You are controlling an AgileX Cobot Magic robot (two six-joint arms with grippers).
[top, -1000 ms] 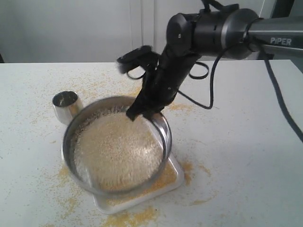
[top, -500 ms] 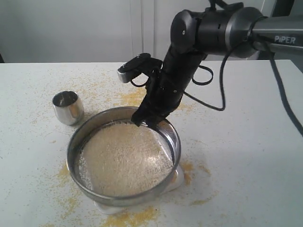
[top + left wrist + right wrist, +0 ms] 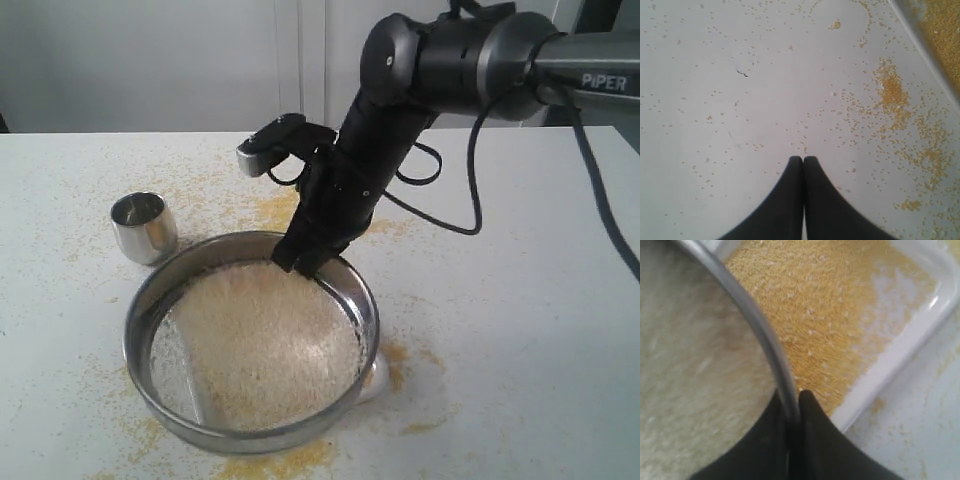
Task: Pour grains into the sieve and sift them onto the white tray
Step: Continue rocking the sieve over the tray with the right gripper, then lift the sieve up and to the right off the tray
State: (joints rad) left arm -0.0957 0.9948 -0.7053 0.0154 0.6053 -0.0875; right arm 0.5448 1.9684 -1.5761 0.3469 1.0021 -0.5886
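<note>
Right gripper (image 3: pixel 298 264): jaws pinched narrow on the far rim of the sieve (image 3: pixel 135 345), held over the white tray (image 3: pixel 372 376) at the near middle of the table (image 3: pixel 500 320), only the tray's right corner showing. Grains (image 3: pixel 265 340): pale coarse layer on the mesh, fine yellow meal in the tray beneath; steel cup (image 3: pixel 143 227) upright just left of the sieve. Left gripper (image 3: pixel 803 161): jaws pressed together, empty, above the speckled table.

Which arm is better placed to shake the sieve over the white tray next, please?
The right arm: its jaws are shut on the rim of the sieve, holding it over the white tray. The left jaws are shut on nothing, above grain-speckled table.
</note>
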